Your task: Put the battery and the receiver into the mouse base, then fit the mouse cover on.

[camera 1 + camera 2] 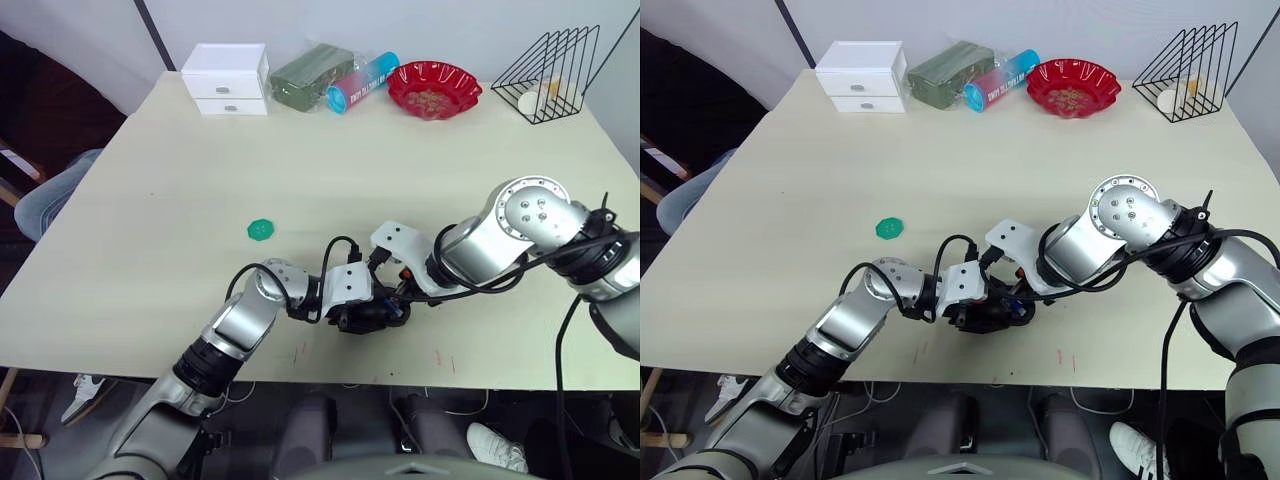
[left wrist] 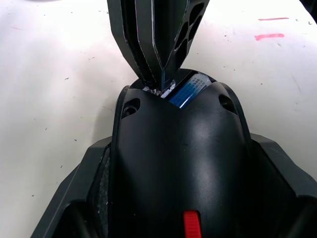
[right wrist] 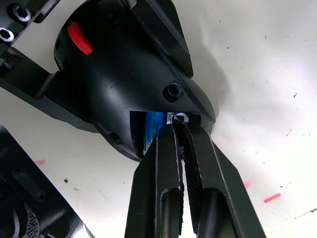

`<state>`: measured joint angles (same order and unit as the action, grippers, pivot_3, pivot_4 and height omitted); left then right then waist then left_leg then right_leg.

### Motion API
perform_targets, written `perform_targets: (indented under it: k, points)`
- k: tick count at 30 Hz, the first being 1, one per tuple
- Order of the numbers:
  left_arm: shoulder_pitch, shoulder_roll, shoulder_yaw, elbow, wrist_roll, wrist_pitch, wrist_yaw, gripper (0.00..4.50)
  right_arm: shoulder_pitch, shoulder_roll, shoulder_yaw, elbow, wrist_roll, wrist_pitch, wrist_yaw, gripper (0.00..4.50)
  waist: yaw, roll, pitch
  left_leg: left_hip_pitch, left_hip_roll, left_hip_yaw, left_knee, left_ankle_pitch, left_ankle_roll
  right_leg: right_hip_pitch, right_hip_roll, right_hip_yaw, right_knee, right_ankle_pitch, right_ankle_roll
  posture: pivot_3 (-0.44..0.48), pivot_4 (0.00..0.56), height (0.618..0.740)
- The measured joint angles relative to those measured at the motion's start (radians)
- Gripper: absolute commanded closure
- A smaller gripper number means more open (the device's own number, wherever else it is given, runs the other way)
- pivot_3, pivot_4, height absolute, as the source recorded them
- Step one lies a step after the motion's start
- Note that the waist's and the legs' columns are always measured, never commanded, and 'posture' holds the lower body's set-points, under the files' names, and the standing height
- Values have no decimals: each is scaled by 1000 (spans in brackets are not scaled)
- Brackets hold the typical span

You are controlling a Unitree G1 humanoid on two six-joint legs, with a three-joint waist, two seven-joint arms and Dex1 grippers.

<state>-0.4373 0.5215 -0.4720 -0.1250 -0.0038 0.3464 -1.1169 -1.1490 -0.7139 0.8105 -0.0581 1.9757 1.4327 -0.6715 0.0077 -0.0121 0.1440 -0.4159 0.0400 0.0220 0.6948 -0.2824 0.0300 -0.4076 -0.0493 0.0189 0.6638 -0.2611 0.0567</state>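
One counter (image 1: 150, 250) carries everything counted here. Near its front edge sits one mouse base (image 2: 183, 163), with one red switch (image 2: 191, 224) and one blue part (image 2: 190, 89) showing in it. Two pincers meet at that base: one left pincer (image 1: 375, 312) and one right pincer (image 3: 181, 130). Beside the base, toward the counter's middle, lies one green disc (image 1: 261, 230). Far from the base, along the counter's back edge, stand one white drawer box (image 1: 227, 78) with two drawers, one green packet (image 1: 311, 76), one tube (image 1: 362, 82), one red bowl (image 1: 434, 88) and one black wire rack (image 1: 555, 75).
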Motion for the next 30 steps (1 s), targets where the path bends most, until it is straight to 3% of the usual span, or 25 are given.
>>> perform_targets:
  k: [8, 11, 14, 30]
  points:
    - [1, 0, 0, -1, 0, 1, 1, 1559, 0, -3, 7, -7, 0, -12, -3, 4500, 0, 0, 0, 0, 0, 0, -1, 0, 0, 0, 0, 0, -1, 0, 0, 0, 150, 740]
    - [1, 0, 0, 0, 0, 0, 1, 1559, 0, -3, 10, -7, 0, -12, -1, 3701, 0, 0, 0, 0, 0, 0, -1, 0, 0, 0, -1, 0, -1, 0, 0, 0, 150, 740]
    - [1, 0, 0, 0, 0, 0, 1, 1559, -4, 0, 10, -15, -1, -13, 4, 2357, 1, 0, 0, 1, 0, 0, -3, 0, 0, 0, -1, 0, -1, 0, 0, 0, 150, 740]
    - [2, -1, -3, 6, 1, -10, 0, 1559, 2, -17, 24, -14, -5, -21, 33, 2357, 4, 0, -1, 0, -1, 0, -6, 0, 0, -1, -2, -1, -3, 0, 0, 0, 150, 740]
